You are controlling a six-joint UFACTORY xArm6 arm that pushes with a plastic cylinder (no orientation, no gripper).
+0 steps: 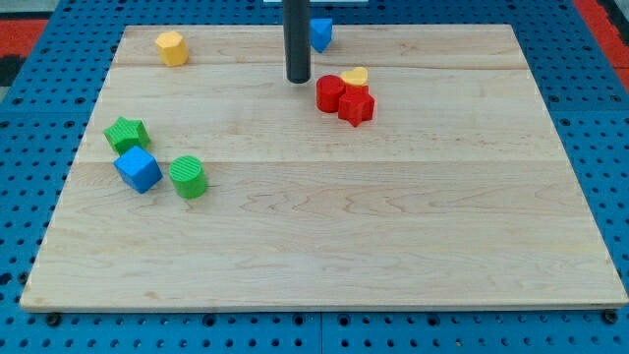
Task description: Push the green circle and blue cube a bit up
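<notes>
The green circle (188,177) lies at the view's left, just right of the blue cube (138,169). A green star (127,134) sits just above the blue cube. My tip (298,79) is near the view's top centre, far up and to the right of both blocks, touching neither. It stands just left of the red blocks.
A red cylinder (330,93) and a red star (357,106) cluster right of my tip, with a yellow heart (356,76) above them. A blue block (321,33) lies at the top edge behind the rod. A yellow hexagon (172,47) sits at the top left. The wooden board (393,226) ends at blue pegboard.
</notes>
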